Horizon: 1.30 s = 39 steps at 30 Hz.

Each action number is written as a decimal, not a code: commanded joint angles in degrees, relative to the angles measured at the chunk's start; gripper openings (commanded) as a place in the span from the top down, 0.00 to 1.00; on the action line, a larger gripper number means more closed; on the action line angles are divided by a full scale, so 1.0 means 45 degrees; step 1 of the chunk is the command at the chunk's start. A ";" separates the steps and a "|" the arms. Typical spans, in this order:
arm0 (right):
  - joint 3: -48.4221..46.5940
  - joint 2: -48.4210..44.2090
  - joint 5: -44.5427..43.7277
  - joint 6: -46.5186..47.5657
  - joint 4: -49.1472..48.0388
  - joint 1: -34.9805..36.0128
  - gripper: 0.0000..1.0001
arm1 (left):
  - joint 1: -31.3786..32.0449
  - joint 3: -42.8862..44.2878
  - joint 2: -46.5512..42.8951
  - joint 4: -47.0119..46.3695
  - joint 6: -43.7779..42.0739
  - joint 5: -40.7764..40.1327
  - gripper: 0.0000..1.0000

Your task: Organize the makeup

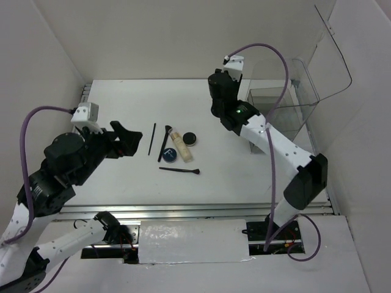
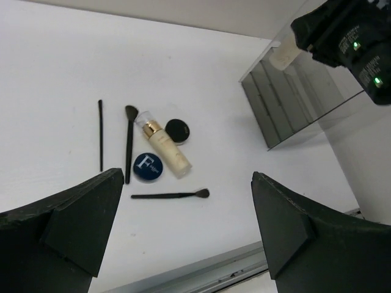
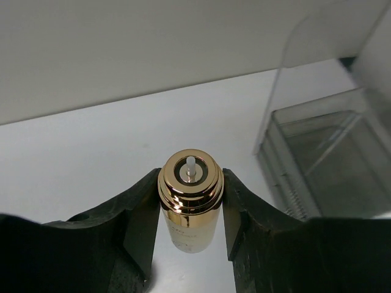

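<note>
A beige bottle (image 3: pixel 190 235) is being clamped at its neck by the right fingers (image 3: pixel 137 226), near the bench's far edge, beside the clear box (image 3: pixel 317 140) at the far right corner. The placing is likely being served best by holding it steady and clearing the box wall before lowering. Its gold collar and white pump stem are showing. The left fingers (image 2: pixel 73 213) are being held apart, empty.

Brightly, evenly lit from overhead. Grey reflections and faint glare on the clear box (image 1: pixel 293 104); only soft, short shadows left of it on the table (image 1: pixel 214 183). Fairly sharp in all but the right wrist view, which is blurred.
</note>
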<state>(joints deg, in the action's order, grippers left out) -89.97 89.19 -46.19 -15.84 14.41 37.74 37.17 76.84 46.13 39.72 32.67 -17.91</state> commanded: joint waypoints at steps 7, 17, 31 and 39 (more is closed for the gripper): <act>-0.2718 0.3694 -0.6120 0.6896 -0.7458 -0.1333 1.00 | 0.0002 -0.3437 -0.2300 0.0763 -0.1244 -0.1468 0.01; -0.3638 0.5706 -0.7075 0.9388 -1.1611 -0.2975 1.00 | -0.0017 -0.5375 -0.4079 -0.0234 -0.1106 -0.1333 0.01; -0.3286 0.7231 -0.7899 1.0778 -1.4871 -0.3483 1.00 | 0.0002 -0.5551 -0.3650 -0.0449 -0.1439 -0.0433 0.00; -0.4323 0.6196 -0.4873 -0.2060 -0.0492 -0.4225 1.00 | 0.0022 -0.5552 -0.3610 -0.0468 -0.1439 -0.0434 0.01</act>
<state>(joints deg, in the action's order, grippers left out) -105.54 121.86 -74.26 2.83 -15.09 20.78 37.17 52.10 29.54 40.23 27.14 -20.67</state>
